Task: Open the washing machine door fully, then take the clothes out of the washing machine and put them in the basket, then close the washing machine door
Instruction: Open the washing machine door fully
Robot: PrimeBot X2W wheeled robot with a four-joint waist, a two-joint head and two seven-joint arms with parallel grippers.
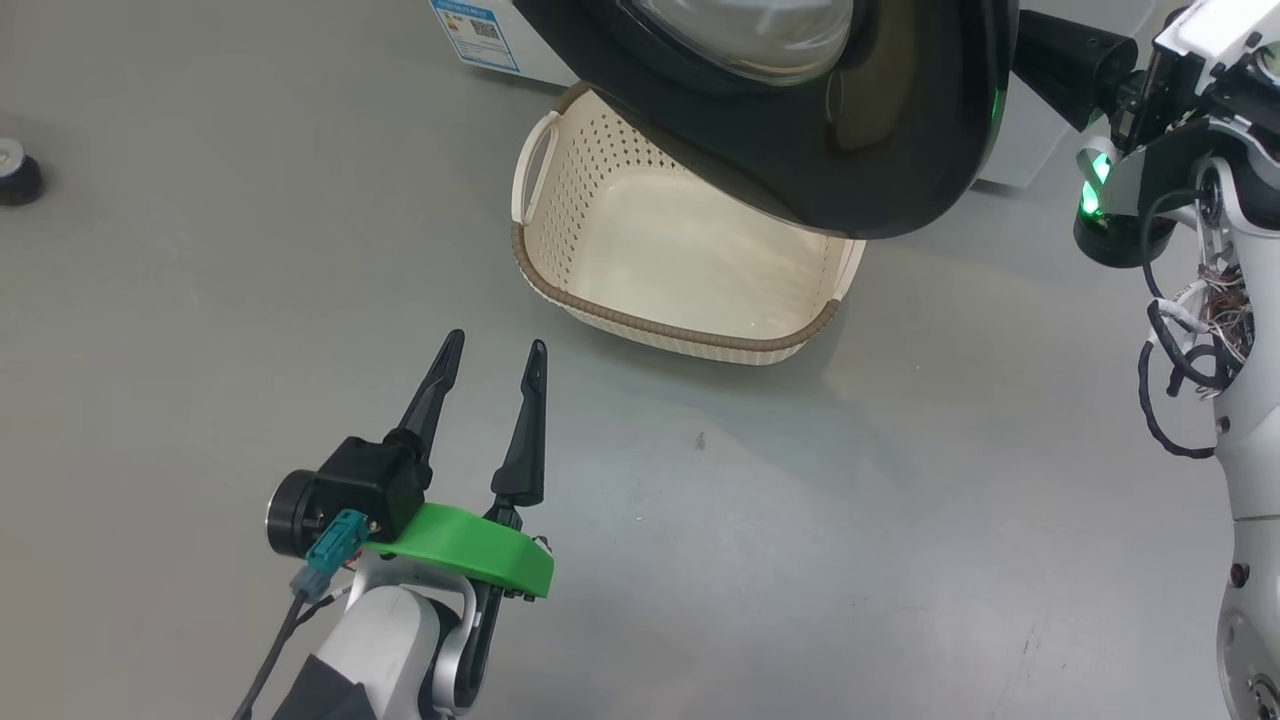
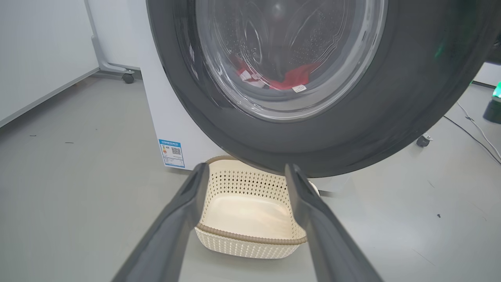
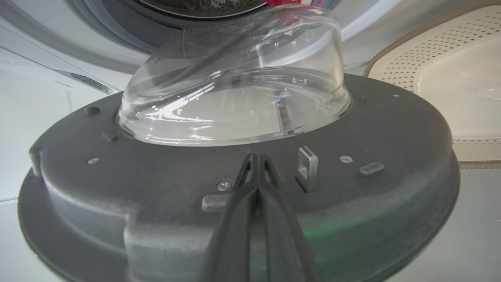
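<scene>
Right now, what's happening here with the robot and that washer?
The robot is working on the washing machine door, which stands partly swung out over the basket. Its right pincer is shut, tips at the door's inner face beside the latch. The left pincer hangs open over the floor, holding nothing. The basket is empty, and the red clothes lie in the drum, seen through the door glass.
</scene>
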